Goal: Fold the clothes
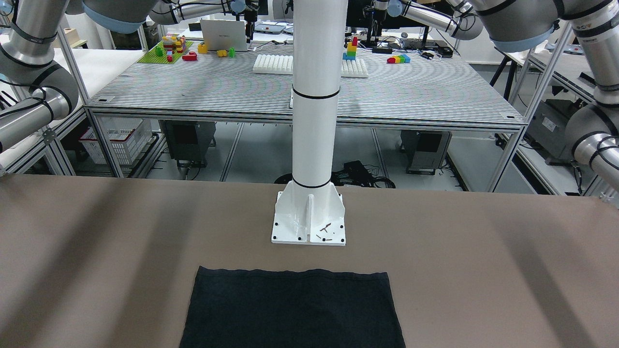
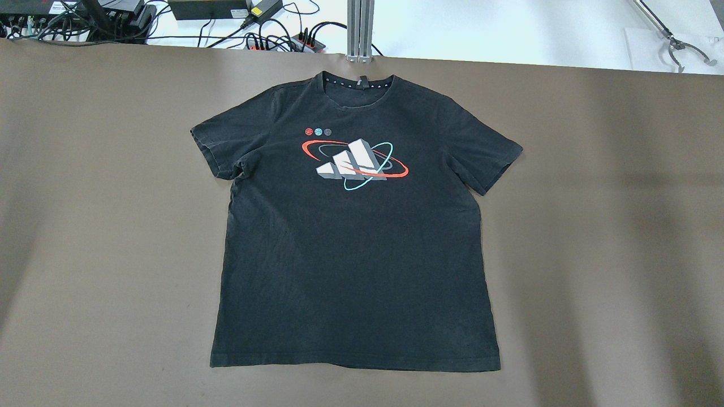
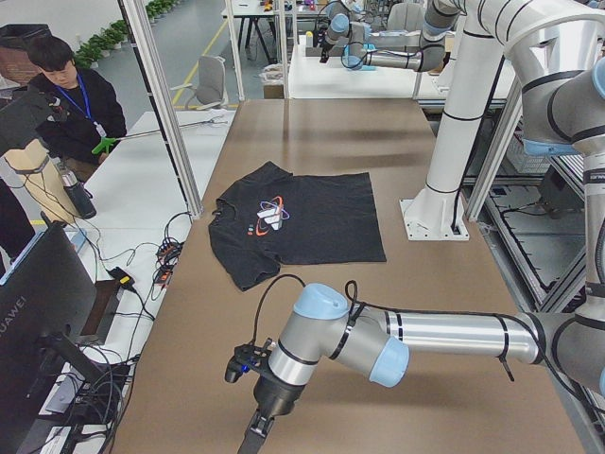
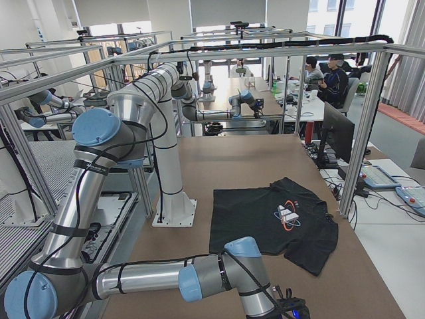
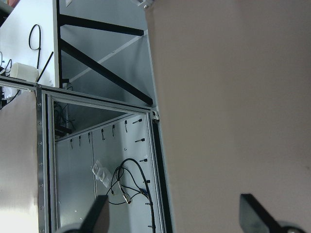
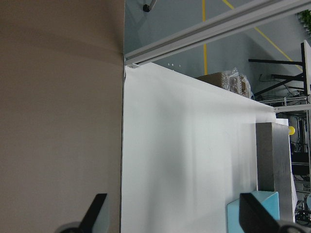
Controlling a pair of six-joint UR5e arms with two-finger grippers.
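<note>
Neither tool shows in the overhead or front-facing view. The front-facing view catches only arm links at its edges, and its bottom edge cuts off the black T-shirt (image 2: 350,254), so only the hem half shows there, just in front of the white column base (image 1: 308,220). In both side views the near arm's wrist runs off the bottom edge, so the tools are hard to make out there.

The wrist cameras show only the fingertips. The left tool (image 5: 175,213) has its two fingers wide apart with nothing between them, above the edge of the brown tabletop (image 2: 85,226), with a metal frame beyond. The right tool (image 6: 175,211) is likewise spread wide and empty, above the tabletop's edge next to a white surface.

The overhead view gives the whole shirt. It lies flat and front up in the middle of the tabletop, sleeves spread and collar toward the far edge. The white three-stripe logo (image 2: 353,161) on the chest is ringed in red and teal. Both tools are well apart from it
</note>
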